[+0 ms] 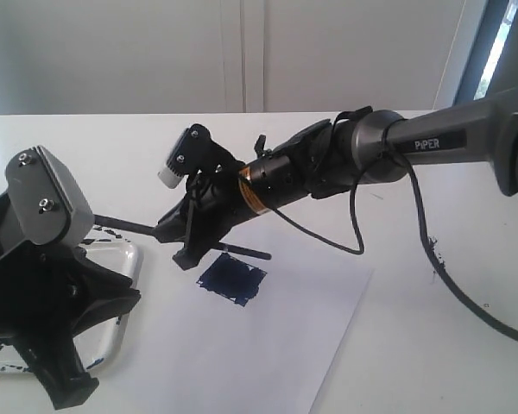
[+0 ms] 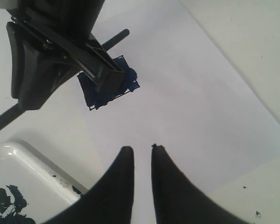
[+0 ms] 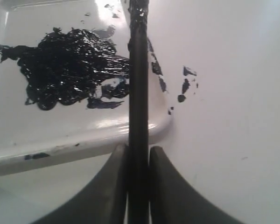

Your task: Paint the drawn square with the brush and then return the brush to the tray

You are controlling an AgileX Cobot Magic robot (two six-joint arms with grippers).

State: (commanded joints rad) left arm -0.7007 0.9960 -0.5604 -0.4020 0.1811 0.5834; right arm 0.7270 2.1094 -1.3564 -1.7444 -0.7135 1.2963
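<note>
Right gripper (image 3: 138, 150): my fingers are clamped on the long thin black paintbrush (image 3: 138, 93), one pad on each side of the shaft. The shaft crosses the rim of the shallow white rectangular tray (image 3: 84, 140), and its front end lies over the tray, just beside the thick dark navy paint blotch (image 3: 70, 74). I cannot tell whether the tip touches the tray.

Left gripper (image 2: 141, 149): my fingers stand slightly apart with nothing between them, above the white paper sheet (image 2: 191, 116) near the tray.

The small tilted drawn square (image 1: 232, 280) is filled dark navy and lies on the paper beside the tray, under my right gripper.
</note>
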